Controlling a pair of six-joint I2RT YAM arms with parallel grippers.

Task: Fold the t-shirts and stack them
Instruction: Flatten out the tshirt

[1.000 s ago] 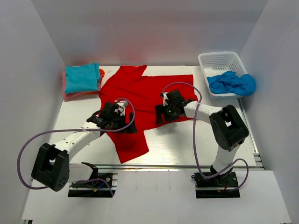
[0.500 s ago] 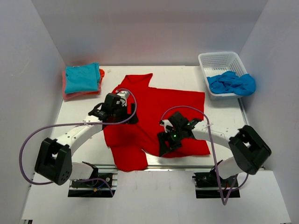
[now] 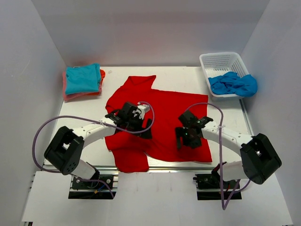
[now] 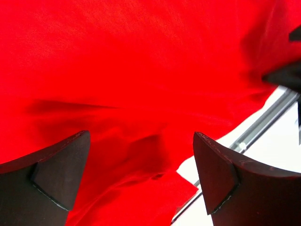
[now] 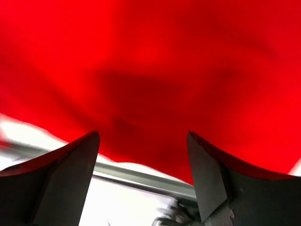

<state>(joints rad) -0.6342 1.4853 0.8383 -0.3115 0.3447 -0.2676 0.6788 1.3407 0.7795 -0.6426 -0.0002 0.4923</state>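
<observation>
Red t-shirt [image 3: 160, 117] spread flat, left of the white basket [image 3: 221, 59] and nearer; same spot as half a second ago. Left gripper [image 3: 143, 132] and right gripper [image 3: 182, 141] both shifted closer to the basket, jaws wide, gripping nothing, seemingly just above cloth. Suggests dragging finished, folding next. Turquoise t-shirt [image 3: 82, 78] on orange-pink t-shirt [image 3: 70, 94], far left of the basket.
</observation>
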